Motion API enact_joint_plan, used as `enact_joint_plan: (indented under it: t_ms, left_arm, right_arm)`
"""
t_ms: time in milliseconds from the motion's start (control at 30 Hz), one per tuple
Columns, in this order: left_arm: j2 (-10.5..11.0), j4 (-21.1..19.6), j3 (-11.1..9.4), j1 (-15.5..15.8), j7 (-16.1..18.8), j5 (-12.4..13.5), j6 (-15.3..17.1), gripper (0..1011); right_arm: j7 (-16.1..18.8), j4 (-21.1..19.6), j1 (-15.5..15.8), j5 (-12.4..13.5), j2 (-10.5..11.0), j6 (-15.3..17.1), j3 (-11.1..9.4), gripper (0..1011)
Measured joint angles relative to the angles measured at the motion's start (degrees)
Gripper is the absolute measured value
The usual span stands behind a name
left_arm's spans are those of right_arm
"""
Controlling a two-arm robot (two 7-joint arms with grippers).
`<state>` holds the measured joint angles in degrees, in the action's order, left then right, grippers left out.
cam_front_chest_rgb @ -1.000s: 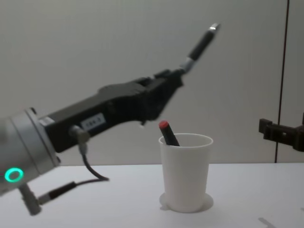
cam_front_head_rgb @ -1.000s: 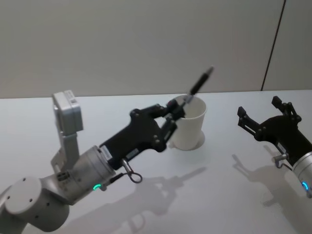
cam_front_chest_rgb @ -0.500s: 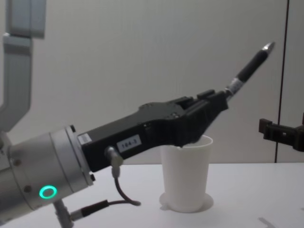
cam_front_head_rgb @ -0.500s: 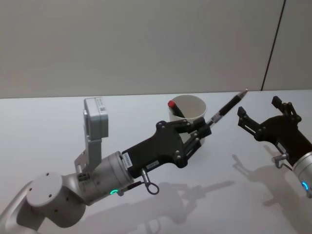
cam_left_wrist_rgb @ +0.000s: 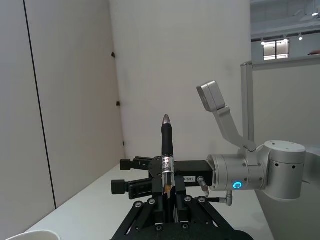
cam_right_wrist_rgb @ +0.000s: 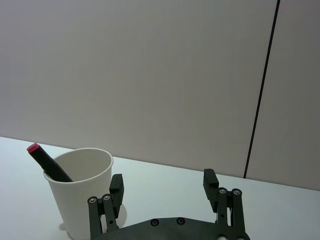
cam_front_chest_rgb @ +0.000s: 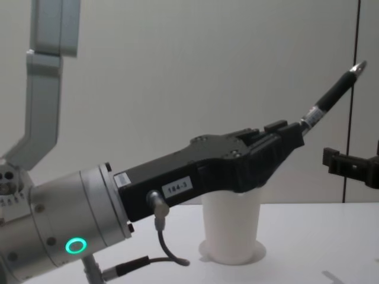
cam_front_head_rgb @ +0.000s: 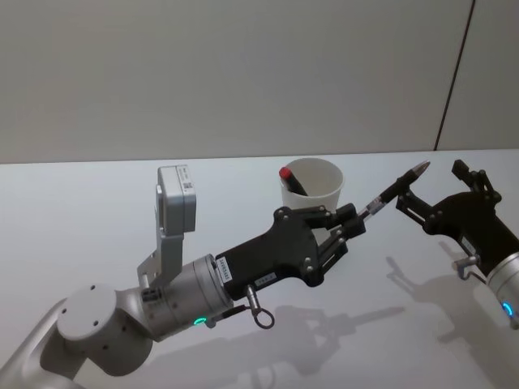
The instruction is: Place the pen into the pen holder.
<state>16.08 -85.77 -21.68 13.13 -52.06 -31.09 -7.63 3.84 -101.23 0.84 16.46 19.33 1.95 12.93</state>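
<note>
The pen holder point(cam_front_head_rgb: 323, 197) is a white paper cup standing at the table's middle back, with a red-capped pen point(cam_front_head_rgb: 289, 179) leaning inside it. My left gripper point(cam_front_head_rgb: 353, 220) is shut on the lower end of a black pen point(cam_front_head_rgb: 395, 189), just right of and in front of the cup. The pen slants up and to the right, its silver tip close to my right gripper point(cam_front_head_rgb: 431, 177). That gripper hovers open at the right with nothing in it. From the chest, the pen point(cam_front_chest_rgb: 330, 99) rises above the cup point(cam_front_chest_rgb: 231, 231), whose rim is hidden behind the left gripper point(cam_front_chest_rgb: 294, 134).
The white table point(cam_front_head_rgb: 97, 211) runs back to a plain grey wall. The right wrist view takes in the cup point(cam_right_wrist_rgb: 82, 197) and the open right gripper point(cam_right_wrist_rgb: 163, 181). The left wrist view shows the held pen point(cam_left_wrist_rgb: 167, 145) upright with the right arm point(cam_left_wrist_rgb: 260, 172) behind it.
My left gripper has carried the pen from above the cup to the right and nearer, past the cup. The pen's tip now points at the right gripper. The right arm has not moved.
</note>
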Motion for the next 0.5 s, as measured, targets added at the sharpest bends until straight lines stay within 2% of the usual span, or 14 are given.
enact_joint_plan:
  t_ms: [267,500]
  left_arm:
    - [-0.2,0.4,-0.2,0.2,-0.5,0.2,0.0,144]
    - [-0.3,0.6,-0.3,0.4,-0.7,0.2,0.1,144]
  right_arm:
    - [1.7,-0.2,0.3,1.1,0.5,0.0,-0.3,1001]
    - [5.2,-1.4,1.3,4.3,2.3,-0.1,-1.4,1001]
